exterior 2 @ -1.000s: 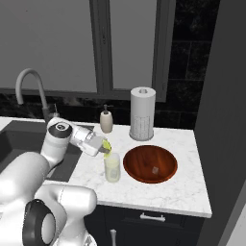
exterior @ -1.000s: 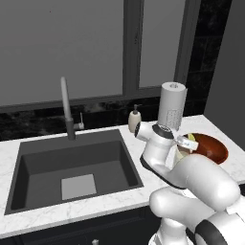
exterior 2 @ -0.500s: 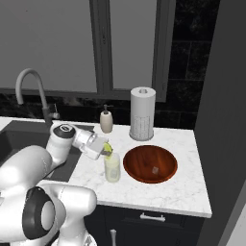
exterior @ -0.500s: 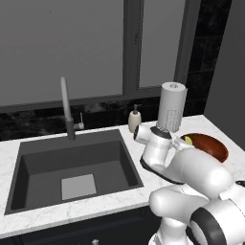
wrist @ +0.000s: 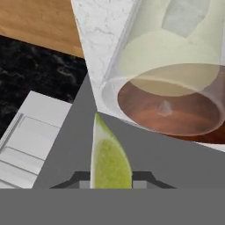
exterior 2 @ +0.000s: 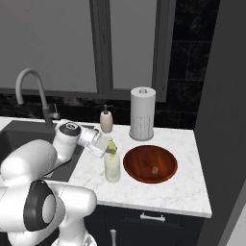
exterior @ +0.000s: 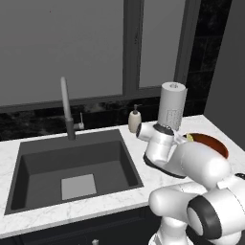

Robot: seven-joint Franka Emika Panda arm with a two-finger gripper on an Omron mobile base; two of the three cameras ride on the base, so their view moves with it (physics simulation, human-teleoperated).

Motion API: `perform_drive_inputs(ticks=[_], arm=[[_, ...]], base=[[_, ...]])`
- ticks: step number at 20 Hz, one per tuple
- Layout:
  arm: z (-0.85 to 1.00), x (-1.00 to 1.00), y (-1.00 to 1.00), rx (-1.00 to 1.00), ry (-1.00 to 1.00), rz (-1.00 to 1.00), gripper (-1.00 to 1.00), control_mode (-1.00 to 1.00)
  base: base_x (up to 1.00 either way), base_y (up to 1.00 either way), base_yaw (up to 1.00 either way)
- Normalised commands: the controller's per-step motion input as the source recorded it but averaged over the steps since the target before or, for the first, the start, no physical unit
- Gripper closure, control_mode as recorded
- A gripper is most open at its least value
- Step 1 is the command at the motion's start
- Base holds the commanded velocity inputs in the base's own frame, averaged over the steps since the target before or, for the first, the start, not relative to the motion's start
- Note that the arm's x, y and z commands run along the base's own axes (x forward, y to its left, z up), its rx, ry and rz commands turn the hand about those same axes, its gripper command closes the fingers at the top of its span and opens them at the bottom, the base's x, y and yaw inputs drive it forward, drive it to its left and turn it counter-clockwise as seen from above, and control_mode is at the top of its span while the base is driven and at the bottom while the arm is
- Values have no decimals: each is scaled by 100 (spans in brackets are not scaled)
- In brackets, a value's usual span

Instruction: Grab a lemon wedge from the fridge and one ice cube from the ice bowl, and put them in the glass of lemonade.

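Observation:
My gripper (exterior 2: 108, 147) is shut on the lemon wedge (exterior 2: 112, 145), a small yellow-green slice, and holds it just above the rim of the glass of lemonade (exterior 2: 112, 167). In the hand view the lemon wedge (wrist: 110, 158) stands between the fingertips of the gripper (wrist: 112, 180), and the glass (wrist: 171, 57) lies ahead. The reddish-brown ice bowl (exterior 2: 150, 164) sits right of the glass with one ice cube (exterior 2: 155, 169) in it. From the left base view, the gripper (exterior: 184, 139) is in front of the bowl (exterior: 213, 143). A tall grey cabinet (exterior 2: 223, 120) at the right looks like the fridge's side.
A white paper-towel roll (exterior 2: 142, 114) and a beige soap bottle (exterior 2: 106, 120) stand at the back of the marble counter (exterior 2: 182, 192). The dark sink (exterior: 72, 167) with its faucet (exterior: 67, 110) lies to the left. A window fills the back wall.
The gripper has crept a little to the right with the wedge, closer over the glass. The arm's elbow has swung with it. Glass and bowl have not moved.

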Motion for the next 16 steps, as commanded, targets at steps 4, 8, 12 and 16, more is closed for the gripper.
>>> perform_drive_inputs(ticks=[4, 8, 12, 16], arm=[[-10, 22, -3, 0, -6, 0, 100, -100], [-13, 14, 0, 0, -7, 0, 100, -100], [-18, 14, 0, 0, -5, -1, 100, -100], [-18, 11, 0, 0, -1, -1, 100, -100]], base=[[0, 0, 0], [0, 0, 0], [0, 0, 0], [0, 0, 0]])
